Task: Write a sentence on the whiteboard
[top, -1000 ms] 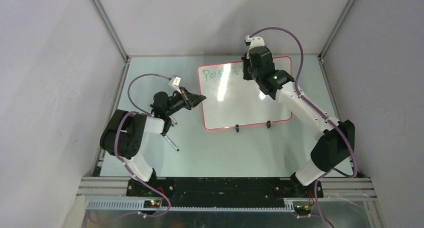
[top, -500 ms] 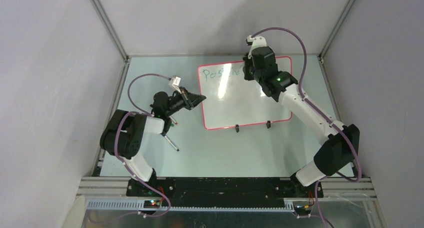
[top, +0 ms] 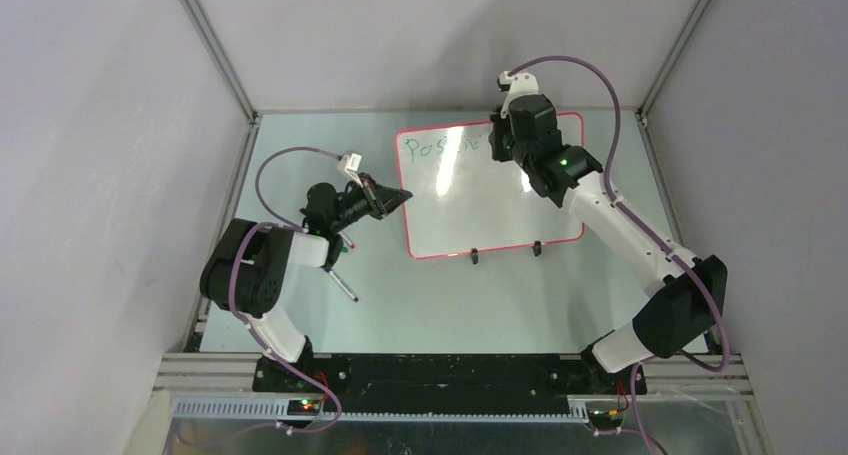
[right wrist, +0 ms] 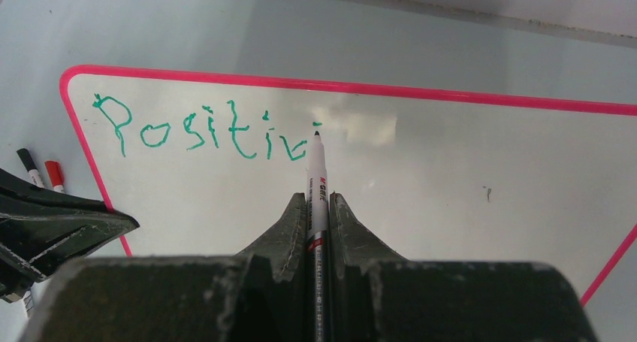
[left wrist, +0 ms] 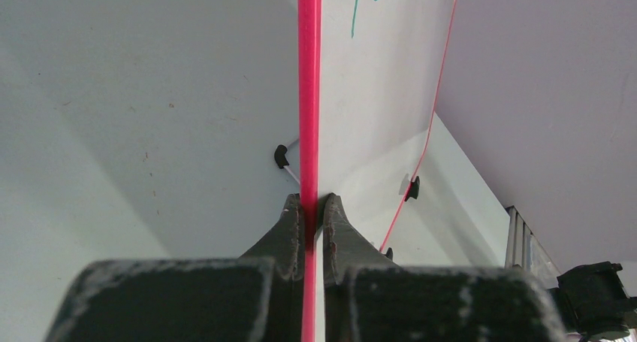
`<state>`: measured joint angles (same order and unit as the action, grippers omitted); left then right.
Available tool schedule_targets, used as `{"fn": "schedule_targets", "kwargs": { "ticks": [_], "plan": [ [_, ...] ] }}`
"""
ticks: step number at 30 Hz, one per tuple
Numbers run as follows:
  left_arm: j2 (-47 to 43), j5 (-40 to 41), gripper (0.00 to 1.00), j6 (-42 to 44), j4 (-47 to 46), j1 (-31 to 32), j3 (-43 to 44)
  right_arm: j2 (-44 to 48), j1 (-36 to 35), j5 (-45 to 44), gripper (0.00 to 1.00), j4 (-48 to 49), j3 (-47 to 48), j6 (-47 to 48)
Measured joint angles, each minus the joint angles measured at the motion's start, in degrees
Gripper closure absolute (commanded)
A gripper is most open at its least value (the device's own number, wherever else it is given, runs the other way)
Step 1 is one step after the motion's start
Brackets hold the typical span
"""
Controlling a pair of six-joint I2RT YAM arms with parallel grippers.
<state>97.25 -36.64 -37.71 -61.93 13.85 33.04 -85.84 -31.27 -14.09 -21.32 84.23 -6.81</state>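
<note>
The whiteboard (top: pixel 500 200) stands slanted on the table, white with a red-pink rim and two black feet at its near edge. Green letters reading "Positiv" (right wrist: pixel 199 135) run along its far left part; they also show in the top view (top: pixel 440 145). My right gripper (right wrist: pixel 317 201) is shut on a white marker (right wrist: pixel 316 180), its tip just above the board right of the last letter, beside a small green dot. In the top view the right gripper (top: pixel 503 147) is over the board's far edge. My left gripper (left wrist: pixel 309 203) is shut on the whiteboard's left rim (left wrist: pixel 309 94).
A black marker (right wrist: pixel 28 166) and a red marker (right wrist: pixel 54 175) lie on the table left of the board. Another pen (top: pixel 343 285) lies near the left arm's base. Grey walls and metal rails enclose the table.
My right gripper with the marker has moved a little to the right along the line of letters. The left arm has not moved.
</note>
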Motion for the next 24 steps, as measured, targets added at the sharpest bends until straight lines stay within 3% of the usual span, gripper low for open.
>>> {"fn": "schedule_targets", "kwargs": {
  "ticks": [24],
  "plan": [
    [0.0, 0.0, 1.00, 0.0, 0.0, 0.0, 0.0, -3.2, 0.5, 0.6, 1.00, -0.2, 0.0, 0.0]
  ]
}}
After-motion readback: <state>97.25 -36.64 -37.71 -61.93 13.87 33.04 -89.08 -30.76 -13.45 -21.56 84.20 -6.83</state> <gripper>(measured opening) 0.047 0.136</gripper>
